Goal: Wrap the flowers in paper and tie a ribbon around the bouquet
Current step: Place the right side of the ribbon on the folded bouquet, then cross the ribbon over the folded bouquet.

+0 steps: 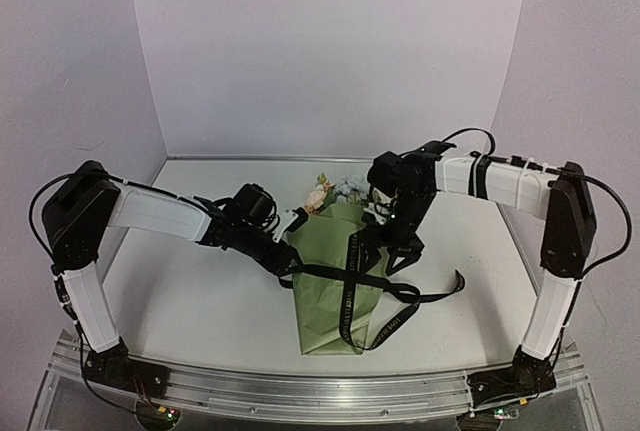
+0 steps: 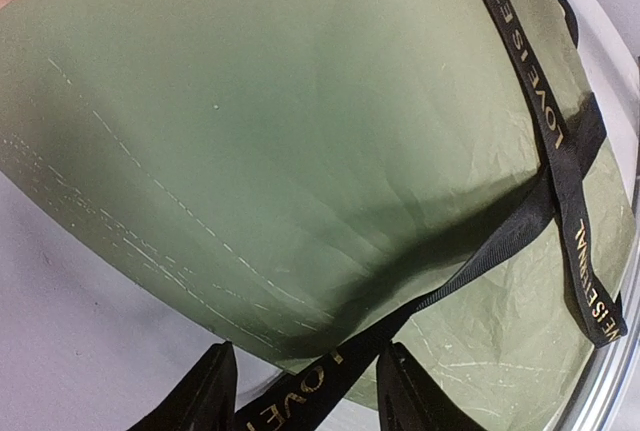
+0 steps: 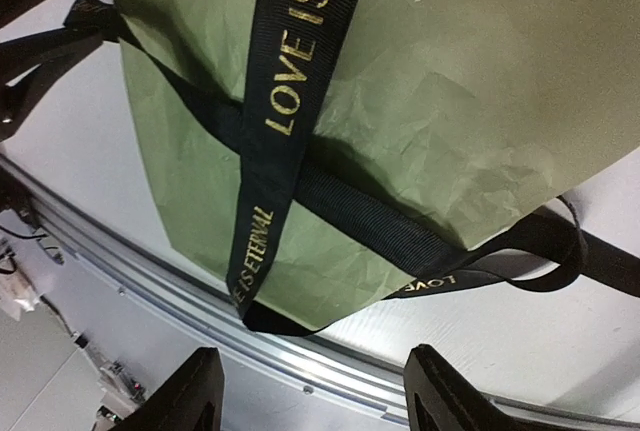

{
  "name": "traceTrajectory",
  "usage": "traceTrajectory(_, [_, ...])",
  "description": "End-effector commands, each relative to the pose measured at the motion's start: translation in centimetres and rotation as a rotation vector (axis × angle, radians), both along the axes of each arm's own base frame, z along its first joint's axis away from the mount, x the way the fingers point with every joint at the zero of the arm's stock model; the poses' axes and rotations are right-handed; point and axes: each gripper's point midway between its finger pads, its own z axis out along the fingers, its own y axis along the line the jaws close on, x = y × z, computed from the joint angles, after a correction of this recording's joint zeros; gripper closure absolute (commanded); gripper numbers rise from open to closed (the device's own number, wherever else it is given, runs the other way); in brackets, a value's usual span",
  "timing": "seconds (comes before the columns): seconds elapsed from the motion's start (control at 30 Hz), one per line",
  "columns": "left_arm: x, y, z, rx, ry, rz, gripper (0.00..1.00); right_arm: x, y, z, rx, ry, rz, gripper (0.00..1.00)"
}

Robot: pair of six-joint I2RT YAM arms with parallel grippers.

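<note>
Left gripper [image 2: 307, 376] stood part-open around the ribbon [image 2: 545, 121], unclamped; right gripper [image 3: 315, 356] gaped empty. Ribbon appeared limp, slippery, best pinched flat just beside the crushable paper [image 2: 250, 131].

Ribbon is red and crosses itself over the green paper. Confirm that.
Wrong on the colour. The ribbon is black with light lettering, as the right wrist view shows. The rest stands: it does cross itself over the green paper.
</note>
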Motion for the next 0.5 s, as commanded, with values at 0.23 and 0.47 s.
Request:
traceTrajectory(0.23, [0.0,-1.5,0.8,-0.043,0.01,-0.051,0.57,6.2,1.4,-3.8,-0.21,-0.232,-0.103,0.37])
traceTrajectory(0.47, [-0.2,-1.7,0.9,-0.048,0.019,-0.067,0.61,8.1,1.2,-4.9,-0.258,-0.32,-0.16,0.39])
